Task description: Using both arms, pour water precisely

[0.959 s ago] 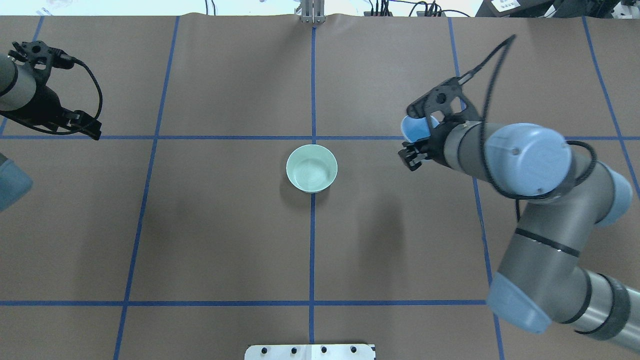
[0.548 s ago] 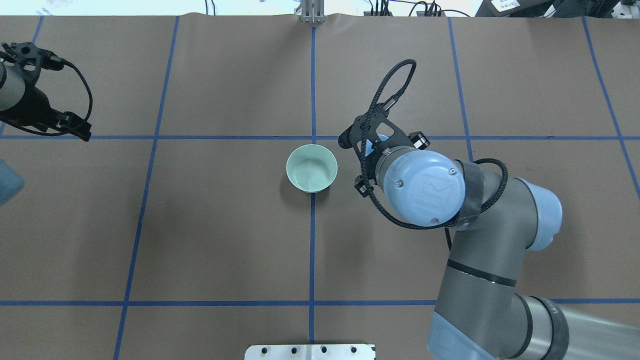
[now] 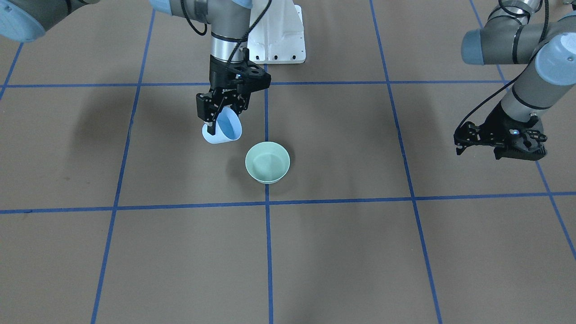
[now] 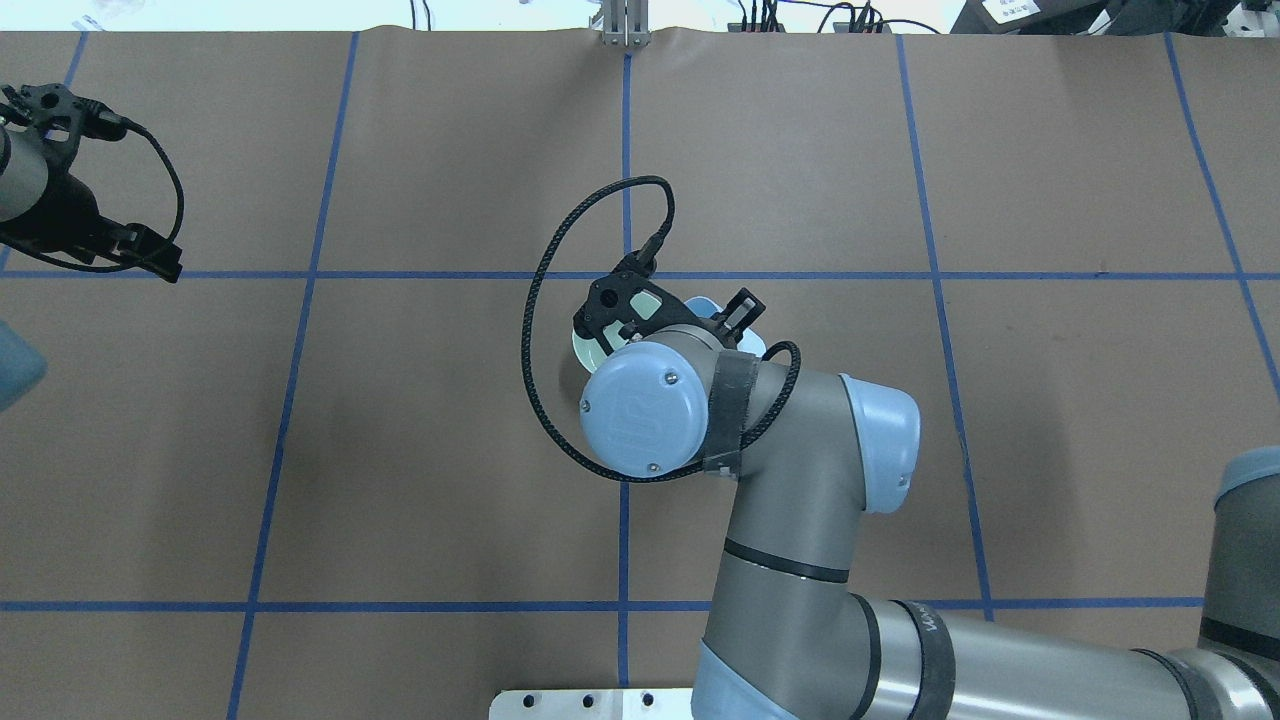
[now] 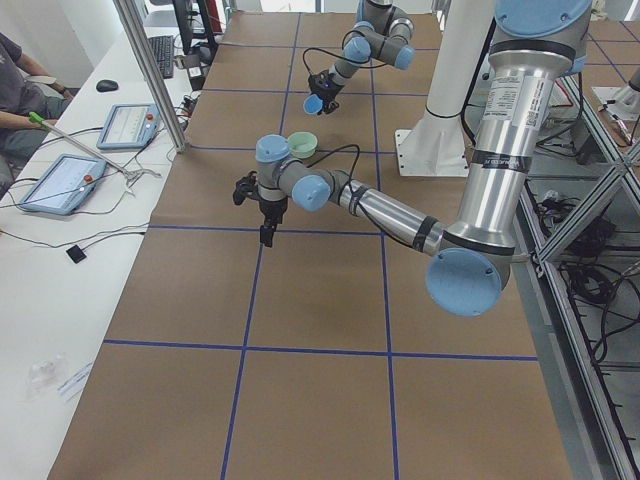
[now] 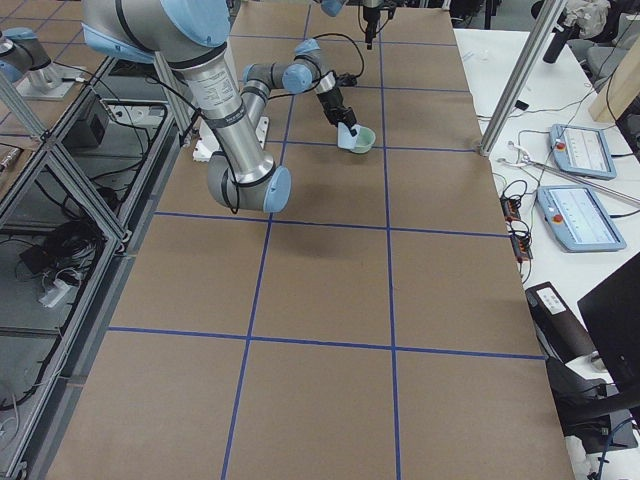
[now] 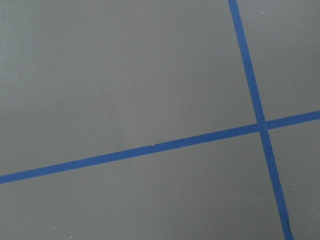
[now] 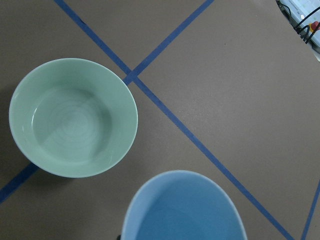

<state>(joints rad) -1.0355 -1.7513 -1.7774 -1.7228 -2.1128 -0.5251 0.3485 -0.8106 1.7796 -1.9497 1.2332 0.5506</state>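
Near the desk (image 3: 360, 252) centre, the right end effector (image 3: 215, 128) is clamped on a tilted blue cup (image 3: 223, 130), just beside a green bowl (image 3: 267, 167). No water shows inside the cup. From overhead, the right arm (image 4: 650, 415) hides most of both. The left end effector (image 3: 517, 150) hangs well apart; its fingers are apart.

Opposed front and overhead views, green bowl (image 3: 267, 168) common to both.
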